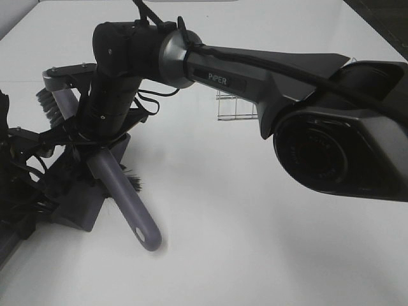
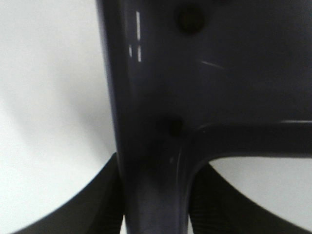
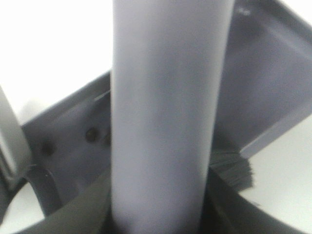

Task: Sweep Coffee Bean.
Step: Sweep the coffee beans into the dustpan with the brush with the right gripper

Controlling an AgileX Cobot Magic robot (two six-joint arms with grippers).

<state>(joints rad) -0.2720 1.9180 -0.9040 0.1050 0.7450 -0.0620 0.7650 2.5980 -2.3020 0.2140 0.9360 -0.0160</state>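
- Leftmost, the left gripper [image 2: 156, 214] is clamped tight on the handle of the dustpan [image 1: 80, 207]. Its dark ribbed fingers [image 2: 222, 207] press on either side of the grey-purple stem, with no gap showing.
- The dustpan is at the lower left of the high view, low over the white table [image 1: 255, 248]. I cannot tell whether it rests flat on the table.
- Inside the pan, a few small dark round blobs [image 3: 90, 134] lie on the floor near the rear wall. They look like coffee beans, but they are too blurred to count. The left wrist view shows two more such spots on the same grey-purple surface.
- The brush [image 1: 127, 207] has a lavender handle that crosses above the pan at a tilt. In the high view its free end points toward the lower right, out over the table.
- A tuft of black bristles [image 3: 234, 170] pokes out just beside the pan's front lip.
- The right gripper [image 3: 158, 217] is closed round the brush handle partway along it, with dark fingers on both sides. Its arm reaches in from the right, across the middle.
- Further right, a small wire basket [image 1: 233, 108] stands on the table behind that arm, well apart from the pan. The arm partly hides it, and what it holds cannot be made out.
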